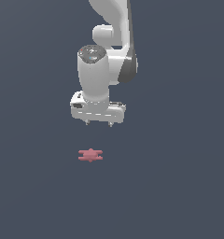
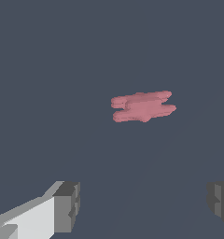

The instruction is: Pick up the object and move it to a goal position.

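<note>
So the floor (image 1: 30, 196) is just a flat dark blue-grey surface filling everything. My arm (image 1: 102, 60) comes down from the top of the exterior view, white with a dark band at the joint, wrist pointing straight down. My gripper (image 1: 98, 123) hangs in the air with the jaws spread wide and nothing between them; in the wrist view the two grey fingertips (image 2: 67, 205) sit far apart. The object (image 1: 90, 155), a small flat pinkish-red bar with little bumps at its middle, lies on the floor below the gripper, not touching it.
</note>
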`<state>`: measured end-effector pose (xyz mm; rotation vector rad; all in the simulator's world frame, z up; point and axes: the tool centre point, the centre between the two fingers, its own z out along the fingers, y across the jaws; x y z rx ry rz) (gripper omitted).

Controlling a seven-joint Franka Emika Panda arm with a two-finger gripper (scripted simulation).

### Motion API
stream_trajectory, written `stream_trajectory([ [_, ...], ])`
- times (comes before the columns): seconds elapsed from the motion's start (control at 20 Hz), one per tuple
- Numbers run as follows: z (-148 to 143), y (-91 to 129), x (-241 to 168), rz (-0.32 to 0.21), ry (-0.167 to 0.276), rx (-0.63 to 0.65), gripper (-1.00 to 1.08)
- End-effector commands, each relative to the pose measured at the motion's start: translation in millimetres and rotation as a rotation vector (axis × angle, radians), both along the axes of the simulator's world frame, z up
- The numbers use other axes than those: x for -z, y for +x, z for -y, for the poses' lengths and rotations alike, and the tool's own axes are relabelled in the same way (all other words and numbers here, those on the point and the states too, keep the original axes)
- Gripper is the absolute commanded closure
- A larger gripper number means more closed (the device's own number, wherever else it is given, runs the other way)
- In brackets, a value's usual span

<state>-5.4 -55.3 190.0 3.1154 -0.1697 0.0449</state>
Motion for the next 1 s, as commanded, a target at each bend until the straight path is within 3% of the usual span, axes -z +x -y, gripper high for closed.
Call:
stream_trajectory([
  [0.0,0.0,0.0,0.0,0.0,0.0,0.0,-0.92],
  [0.55,-15.1,5.2,-21.9,0.017,-0.014,-0.035,-0.92],
  [0.95,-12.6,7.9,-16.8,0.016,-0.008,0.017,-0.92],
])
